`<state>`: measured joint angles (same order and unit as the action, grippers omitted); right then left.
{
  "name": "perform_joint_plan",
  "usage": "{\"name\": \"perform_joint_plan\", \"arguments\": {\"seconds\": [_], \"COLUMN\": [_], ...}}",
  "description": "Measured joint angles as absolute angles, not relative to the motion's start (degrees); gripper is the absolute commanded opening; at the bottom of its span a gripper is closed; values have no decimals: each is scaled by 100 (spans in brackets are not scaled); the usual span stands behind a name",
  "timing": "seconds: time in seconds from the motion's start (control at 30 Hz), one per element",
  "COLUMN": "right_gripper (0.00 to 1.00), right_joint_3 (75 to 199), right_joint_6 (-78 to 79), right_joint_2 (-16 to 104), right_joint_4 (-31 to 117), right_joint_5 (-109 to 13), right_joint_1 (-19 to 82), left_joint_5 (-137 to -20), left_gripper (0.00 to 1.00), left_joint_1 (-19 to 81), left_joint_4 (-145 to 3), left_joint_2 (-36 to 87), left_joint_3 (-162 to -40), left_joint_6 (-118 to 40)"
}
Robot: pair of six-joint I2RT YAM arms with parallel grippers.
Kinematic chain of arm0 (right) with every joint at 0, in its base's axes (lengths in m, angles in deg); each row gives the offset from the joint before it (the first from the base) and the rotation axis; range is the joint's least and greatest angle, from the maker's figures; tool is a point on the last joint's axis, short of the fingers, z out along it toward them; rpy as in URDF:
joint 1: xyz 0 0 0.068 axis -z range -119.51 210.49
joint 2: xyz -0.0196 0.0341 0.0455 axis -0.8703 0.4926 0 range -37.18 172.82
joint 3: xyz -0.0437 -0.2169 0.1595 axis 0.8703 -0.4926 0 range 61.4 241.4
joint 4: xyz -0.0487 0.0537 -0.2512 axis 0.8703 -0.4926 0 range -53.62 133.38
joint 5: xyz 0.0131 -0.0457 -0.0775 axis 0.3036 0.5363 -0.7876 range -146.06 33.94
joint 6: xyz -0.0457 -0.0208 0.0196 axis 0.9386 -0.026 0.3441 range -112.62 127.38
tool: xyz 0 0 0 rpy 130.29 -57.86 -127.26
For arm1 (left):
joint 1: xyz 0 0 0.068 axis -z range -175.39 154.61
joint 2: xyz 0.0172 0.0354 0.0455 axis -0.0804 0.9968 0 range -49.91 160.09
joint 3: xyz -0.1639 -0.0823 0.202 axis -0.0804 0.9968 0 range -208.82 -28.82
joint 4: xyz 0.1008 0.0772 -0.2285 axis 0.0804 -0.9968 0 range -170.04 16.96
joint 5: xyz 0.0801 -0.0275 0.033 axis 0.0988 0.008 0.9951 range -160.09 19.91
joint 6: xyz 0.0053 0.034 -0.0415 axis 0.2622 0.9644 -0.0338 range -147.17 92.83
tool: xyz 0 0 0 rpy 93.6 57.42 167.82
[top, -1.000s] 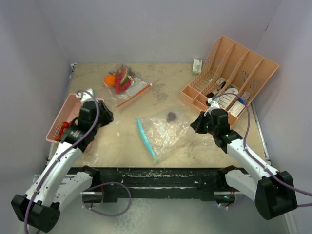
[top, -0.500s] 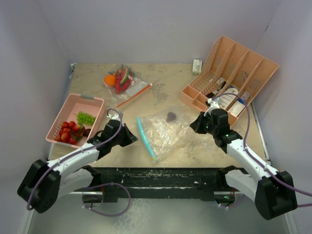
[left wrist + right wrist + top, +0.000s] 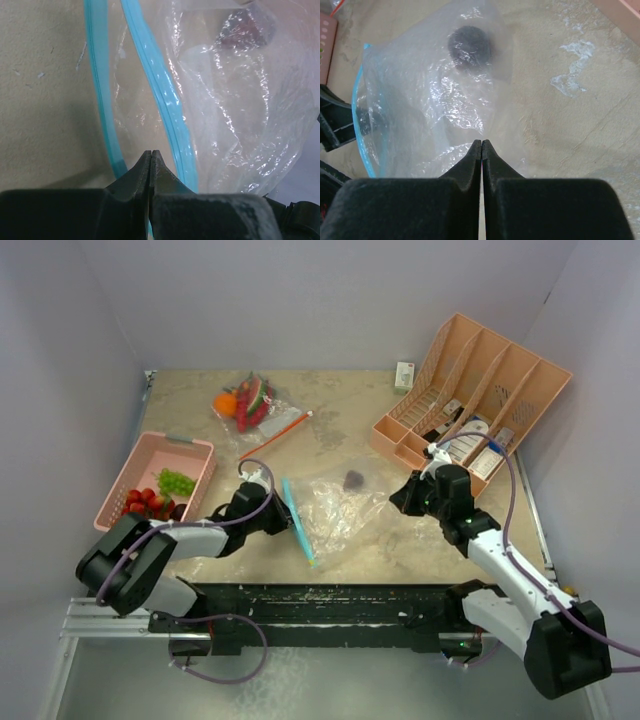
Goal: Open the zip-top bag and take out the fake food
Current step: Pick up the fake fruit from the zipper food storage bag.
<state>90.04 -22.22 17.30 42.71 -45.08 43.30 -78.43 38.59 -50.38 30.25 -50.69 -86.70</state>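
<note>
The organizer (image 3: 470,390) stands at the back right of the table (image 3: 400,550), and the basket (image 3: 150,460) sits at the left with strawberries (image 3: 140,502) in it. The bag (image 3: 335,515) lies mid-table between the arms, its two blue strips (image 3: 165,100) parted. The left gripper (image 3: 150,154) is closed, with its tips down between those strips and against one of them; I cannot tell whether it pinches film. The right gripper (image 3: 481,142) is closed and empty, held above the table by the bag's opposite edge. A plum (image 3: 352,479) sits inside the bag. More food lies in a second bag (image 3: 250,405) at the back.
</note>
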Motion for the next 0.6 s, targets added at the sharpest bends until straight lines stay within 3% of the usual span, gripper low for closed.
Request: {"name": "perform_joint_plan", "arguments": {"seconds": [0.4, 0.43, 0.53, 0.6], "right_gripper": [0, 6, 53, 76], "right_joint_3": [9088, 9186, 9407, 9433], "right_joint_6": [-2124, -2076, -2021, -2083], "right_joint_2": [565, 541, 676, 873], "right_joint_4": [4103, 4018, 3867, 3819], "right_joint_5": [-4153, -4167, -4352, -4501], "right_joint_1": [4323, 4323, 4317, 4317], "left_joint_5": [-7919, -7910, -7902, -7904], "left_gripper": [7, 7, 8, 9], "left_joint_1": [4001, 4005, 4019, 4040], "left_joint_4": [-4035, -3987, -3882, -3845], "left_joint_2": [3866, 3912, 4052, 4113], "left_joint_3": [-5296, -5322, -5372, -5372], "left_joint_6": [-8819, -8819, -8821, -8825]}}
